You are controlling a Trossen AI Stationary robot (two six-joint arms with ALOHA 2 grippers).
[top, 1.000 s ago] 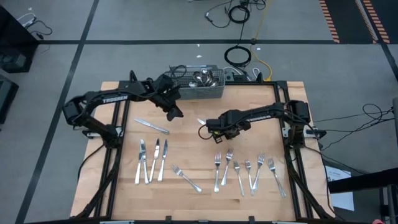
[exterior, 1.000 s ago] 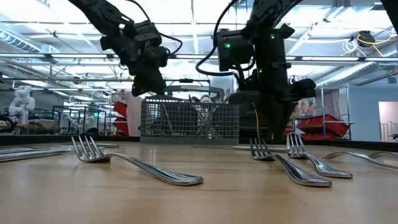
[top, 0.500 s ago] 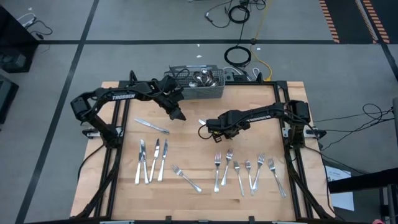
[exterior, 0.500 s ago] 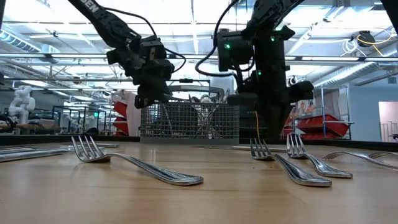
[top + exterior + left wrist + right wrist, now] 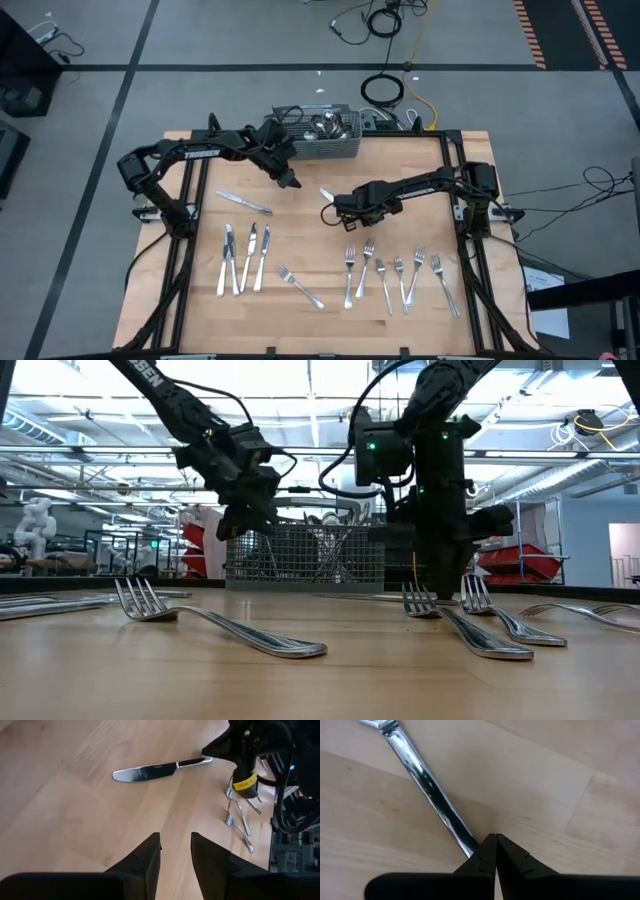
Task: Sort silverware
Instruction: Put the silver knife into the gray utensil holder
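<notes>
Two arms work above the table [image 5: 300, 240]. The right gripper [image 5: 370, 216] is shut and empty, just over the handle end of a knife [image 5: 427, 785] lying mid-table; lift it level. The left gripper [image 5: 292, 182], half open and empty, hovers beside the basket [image 5: 318, 146].

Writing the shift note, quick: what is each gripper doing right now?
Left gripper: open, empty, near the basket.
Right gripper: shut and empty, just over a knife's handle end.

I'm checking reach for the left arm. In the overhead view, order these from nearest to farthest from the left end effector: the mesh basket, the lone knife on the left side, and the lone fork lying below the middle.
From the left end effector:
1. Mesh basket, at the table's far edge.
2. Lone knife, toward the table's left side.
3. Lone fork, toward the near edge, clearly farthest.
</notes>
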